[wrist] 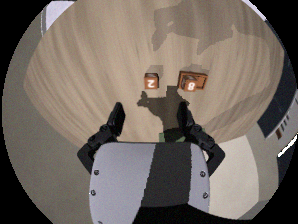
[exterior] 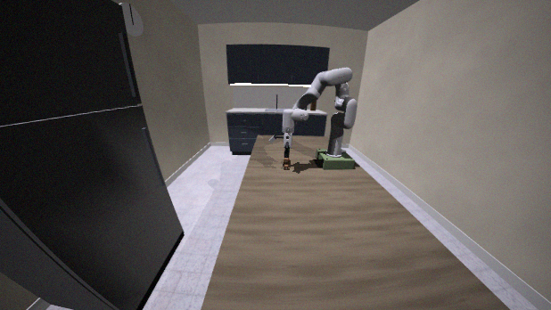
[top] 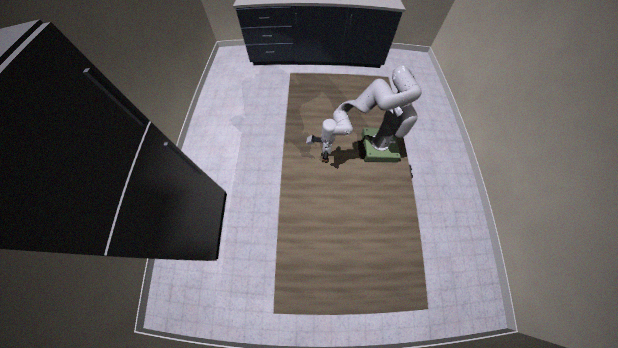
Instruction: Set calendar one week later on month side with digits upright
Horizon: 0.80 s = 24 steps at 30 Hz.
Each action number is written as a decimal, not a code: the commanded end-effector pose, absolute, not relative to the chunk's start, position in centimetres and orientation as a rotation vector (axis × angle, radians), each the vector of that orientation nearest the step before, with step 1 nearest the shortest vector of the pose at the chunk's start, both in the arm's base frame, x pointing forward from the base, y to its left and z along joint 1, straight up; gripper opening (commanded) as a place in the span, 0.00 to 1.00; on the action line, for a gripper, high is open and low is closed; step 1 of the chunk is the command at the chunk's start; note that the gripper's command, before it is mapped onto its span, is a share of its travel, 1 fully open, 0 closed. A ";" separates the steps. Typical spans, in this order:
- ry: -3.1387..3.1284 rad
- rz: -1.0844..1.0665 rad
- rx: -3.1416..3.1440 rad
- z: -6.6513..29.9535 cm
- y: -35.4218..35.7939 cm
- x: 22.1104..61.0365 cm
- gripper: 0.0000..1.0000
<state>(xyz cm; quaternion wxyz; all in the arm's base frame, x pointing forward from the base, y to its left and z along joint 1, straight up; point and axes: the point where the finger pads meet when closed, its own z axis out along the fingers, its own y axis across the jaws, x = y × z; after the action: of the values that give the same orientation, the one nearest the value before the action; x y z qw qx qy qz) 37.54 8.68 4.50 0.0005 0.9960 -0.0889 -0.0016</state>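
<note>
Seen by the room cameras, a black fridge [top: 165, 200] [exterior: 85, 178] stands at the far left, well apart from the calendar tray. The wooden table [top: 350, 240] [exterior: 334, 232] [wrist: 95, 60] bears the tray and reaches beyond it on both sides.

In the wrist picture, the loose cube [wrist: 151, 81] comes next, to the left of the tray and apart from it, on the table. It is orange-brown, and a white 2 shows on it, upside down in this view.

The gripper [top: 325, 156] [exterior: 286, 158] [wrist: 150, 108] has its fingers spread wide, with nothing between them. In the wrist picture they lie lower in the view than the tray, one farther left than the loose cube, the other near below the tray's left end.

The tray [wrist: 204, 82] itself, a brown open frame, lies on the table to the right of the loose cube. The other cube [wrist: 190, 83] is at the tray, toward its left part, showing a white 8, also upside down in this view; whether it stands flat on the tray's floor I cannot tell. The month's name cannot be read.

In the room views, the arm's green base [top: 382, 156] [exterior: 339, 164] sits on the table, to the right of the tray.
</note>
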 end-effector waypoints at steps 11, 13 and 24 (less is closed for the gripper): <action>-0.284 0.001 3.129 4.6 8.7 37.7 1.00; -0.299 0.001 3.127 4.6 8.7 37.7 1.00; -0.623 0.001 3.079 4.6 8.1 37.6 1.00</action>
<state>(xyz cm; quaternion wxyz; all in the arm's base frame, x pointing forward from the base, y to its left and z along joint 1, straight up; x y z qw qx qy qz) 37.52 8.27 4.51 0.0006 0.9876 -0.1568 -0.0015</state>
